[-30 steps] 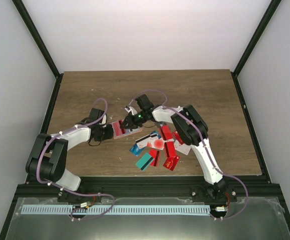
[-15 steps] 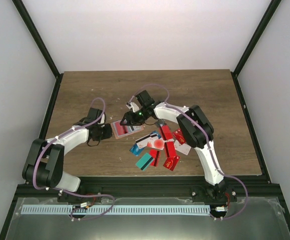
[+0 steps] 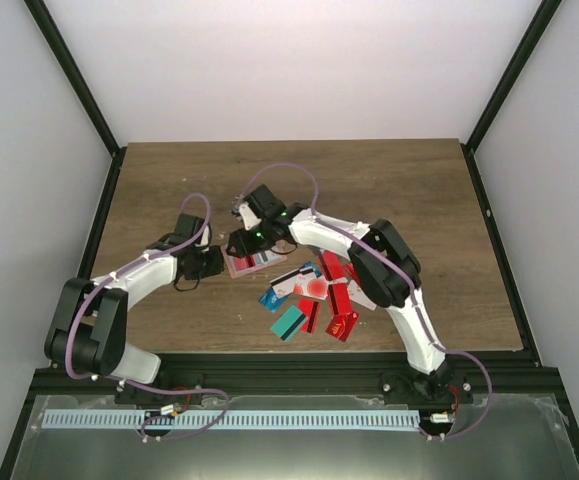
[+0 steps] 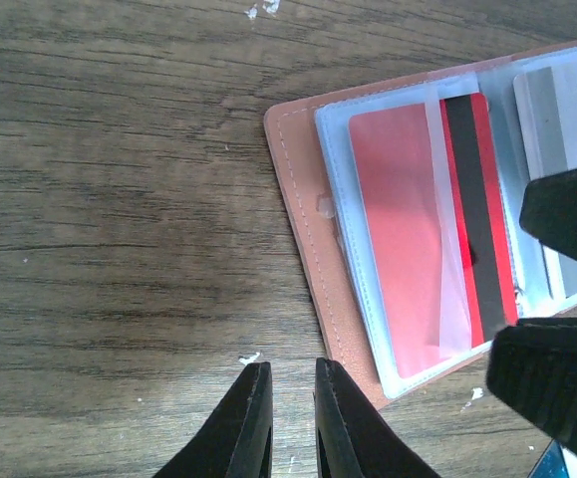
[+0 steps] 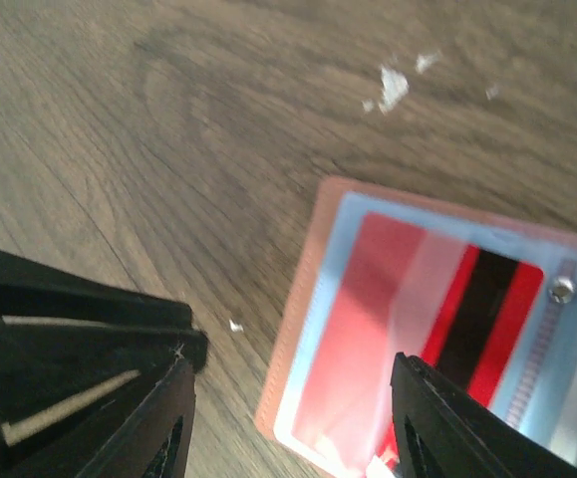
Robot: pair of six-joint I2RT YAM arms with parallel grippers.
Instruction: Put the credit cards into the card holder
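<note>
The salmon-brown card holder (image 3: 259,264) lies open and flat on the table. A red card with a black stripe (image 4: 398,239) sits in its clear left sleeve, and a grey card (image 4: 557,119) in the sleeve beside it. My left gripper (image 3: 217,263) rests just left of the holder, its jaws (image 4: 290,376) nearly closed on nothing. My right gripper (image 3: 237,245) hangs open over the holder's left edge (image 5: 298,299), above the red card (image 5: 368,319). Loose credit cards (image 3: 319,295), mostly red with some blue, teal and white, lie piled to the holder's right.
The wooden table (image 3: 389,180) is walled by white panels and black frame posts. Small white flecks (image 5: 393,88) lie on the wood. The two grippers are close together at the holder's left edge; the left gripper's black fingers (image 5: 69,329) show in the right wrist view.
My right gripper has risen slightly and turned over the card holder's left edge. My left gripper has risen slightly, off the holder.
</note>
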